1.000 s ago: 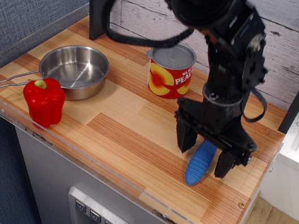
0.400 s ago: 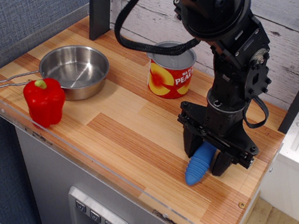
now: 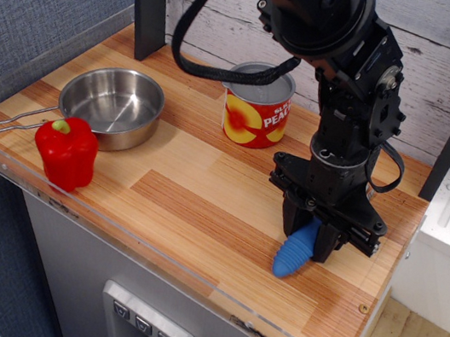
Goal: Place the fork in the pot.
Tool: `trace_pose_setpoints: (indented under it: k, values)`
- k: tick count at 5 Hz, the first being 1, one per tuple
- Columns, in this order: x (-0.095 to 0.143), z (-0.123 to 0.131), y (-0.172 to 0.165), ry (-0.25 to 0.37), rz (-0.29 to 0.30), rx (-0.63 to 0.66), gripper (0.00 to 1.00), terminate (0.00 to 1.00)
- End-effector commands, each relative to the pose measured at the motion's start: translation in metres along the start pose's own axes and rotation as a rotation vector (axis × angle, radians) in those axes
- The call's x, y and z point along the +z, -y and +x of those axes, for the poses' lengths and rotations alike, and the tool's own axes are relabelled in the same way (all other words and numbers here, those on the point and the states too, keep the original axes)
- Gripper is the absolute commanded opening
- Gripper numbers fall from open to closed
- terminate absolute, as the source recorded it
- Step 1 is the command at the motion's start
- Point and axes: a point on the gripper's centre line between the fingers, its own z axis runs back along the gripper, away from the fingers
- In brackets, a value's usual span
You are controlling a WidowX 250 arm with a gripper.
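Note:
The fork lies at the right of the wooden table; only its ribbed blue handle shows, and its tines are hidden under the gripper. My gripper points straight down and its black fingers are closed on the upper part of the handle. The handle's free end points toward the front edge. The pot, a shallow shiny steel pan with a wire loop handle, stands empty at the far left of the table, well apart from the gripper.
A red bell pepper stands just in front of the pot. An open peaches can stands at the back middle. A dark post rises behind the pot. The table's right edge is close to the gripper.
The fingers have closed in from either side onto the blue handle. The handle's free end has shifted slightly left and toward the front.

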Motion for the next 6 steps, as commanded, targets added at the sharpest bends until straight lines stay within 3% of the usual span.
trace_pose_setpoints:
  k: [1, 2, 3, 4, 5, 6]
  values:
    - [0.064, -0.016, -0.001, 0.077, 0.043, 0.168, 0.0, 0.0]
    - [0.083, -0.032, -0.015, 0.076, 0.057, 0.237, 0.0, 0.0]
    - [0.09, -0.045, -0.042, 0.028, 0.016, 0.496, 0.0, 0.0]
    - [0.087, -0.061, -0.074, 0.039, -0.017, 0.703, 0.0, 0.0]
    - [0.09, -0.072, -0.095, 0.106, 0.004, 0.886, 0.0, 0.0]
    - [0.084, -0.072, -0.114, 0.145, -0.089, 0.967, 0.0, 0.0]
